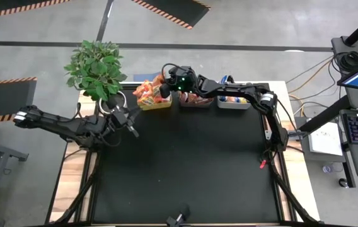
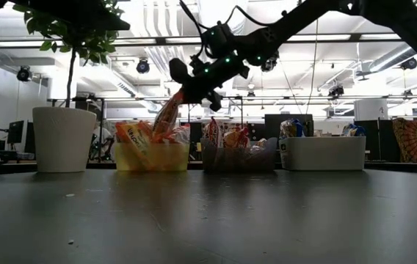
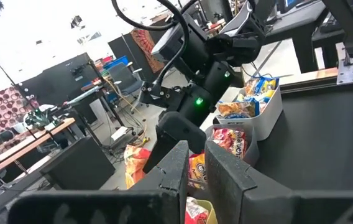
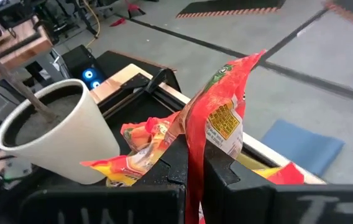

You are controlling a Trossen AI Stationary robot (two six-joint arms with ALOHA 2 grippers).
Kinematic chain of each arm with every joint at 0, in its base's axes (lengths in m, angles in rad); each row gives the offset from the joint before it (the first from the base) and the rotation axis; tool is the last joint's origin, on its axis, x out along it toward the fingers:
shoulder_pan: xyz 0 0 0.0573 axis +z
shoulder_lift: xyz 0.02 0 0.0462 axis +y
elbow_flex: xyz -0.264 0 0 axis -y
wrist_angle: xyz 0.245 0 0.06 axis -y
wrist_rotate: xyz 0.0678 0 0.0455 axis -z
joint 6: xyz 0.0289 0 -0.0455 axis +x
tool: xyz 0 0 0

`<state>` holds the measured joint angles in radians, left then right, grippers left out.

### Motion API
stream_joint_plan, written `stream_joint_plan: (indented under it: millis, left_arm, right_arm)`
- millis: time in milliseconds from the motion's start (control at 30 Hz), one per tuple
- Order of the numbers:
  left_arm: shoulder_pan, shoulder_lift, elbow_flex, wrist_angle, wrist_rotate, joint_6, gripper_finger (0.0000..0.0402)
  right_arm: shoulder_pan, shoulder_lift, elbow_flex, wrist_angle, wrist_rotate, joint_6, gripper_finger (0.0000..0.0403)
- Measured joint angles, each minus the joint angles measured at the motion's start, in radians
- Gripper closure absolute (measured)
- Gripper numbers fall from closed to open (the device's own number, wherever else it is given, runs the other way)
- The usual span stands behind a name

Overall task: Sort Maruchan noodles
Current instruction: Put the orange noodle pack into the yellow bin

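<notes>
Left pincer [image 1: 130, 127]: fingers nearly together, nothing between them, over the table [image 1: 185, 170] near the potted plant [image 1: 96, 68].
Yellow bin [image 2: 153, 156]: held orange-red packets [image 2: 136, 141]; low view showed them sticking above the rim.
Right pincer [image 1: 164, 90]: clamped on one orange-red packet [image 4: 217, 121], hanging over the yellow bin.
Dark bin [image 2: 238, 157]: red-pink packets [image 2: 236, 136].
Grey bin [image 3: 265, 115]: blue-and-yellow packets [image 3: 260, 86], seen clearly in the left wrist view.
</notes>
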<state>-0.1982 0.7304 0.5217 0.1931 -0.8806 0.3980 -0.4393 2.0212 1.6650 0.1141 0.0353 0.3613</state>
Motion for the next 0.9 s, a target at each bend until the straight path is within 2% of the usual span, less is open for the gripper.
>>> stream_joint_plan:
  millis: [133,433,667,900]
  left_arm:
    - [0.0,0.011,0.0,0.01,0.0,-0.013,0.0365]
    - [0.0,0.032,0.0,0.01,0.0,-0.041,0.0365]
    - [0.0,0.043,0.0,0.009,0.0,-0.044,0.0365]
    - [0.0,0.043,0.0,0.01,0.0,-0.046,0.0365]
  right_arm:
    - [0.005,0.028,0.0,0.041,-0.007,-0.043,0.0394]
    - [0.01,0.074,0.0,0.123,-0.012,-0.015,0.0394]
    - [0.009,0.022,-0.001,0.026,-0.005,-0.014,0.0394]
    - [0.011,-0.023,-0.001,-0.062,0.045,-0.017,0.0394]
